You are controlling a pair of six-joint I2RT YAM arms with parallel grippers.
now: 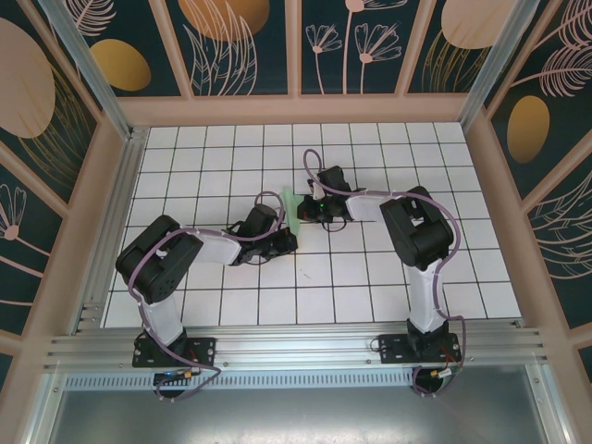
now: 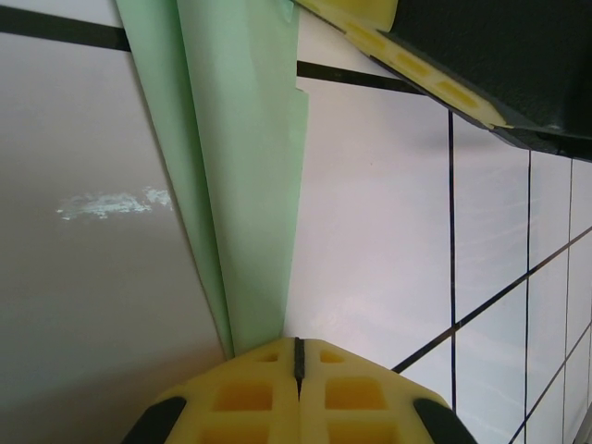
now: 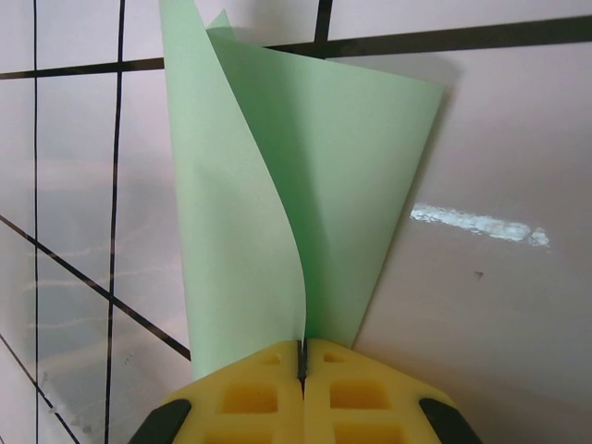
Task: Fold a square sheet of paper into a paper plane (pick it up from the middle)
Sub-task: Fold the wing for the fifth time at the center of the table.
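Lab-type robot cell: left arm (image 1: 159, 264), right arm (image 1: 418, 236) bolted on aluminium rail (image 1: 296, 350) at frame bottom; white grid table (image 1: 231, 148) centre; floral wall panels (image 1: 236, 42) top, sides.

Seen from above, my two wrists cover most of the square sheet of paper (image 1: 290, 202). Only a green sliver shows between them at the middle of the surface (image 1: 370, 277), its outline and creases too small to read. My left gripper (image 1: 286, 238) and right gripper (image 1: 309, 212) are small there but can be made out.

In my left wrist view the paper runs off at 12 o'clock. Its near end is buried between my pressed-together pads (image 2: 250, 398) at 6 o'clock, and my other gripper is cropped at 1 o'clock.

My right wrist view crops the paper's top at 12 o'clock.
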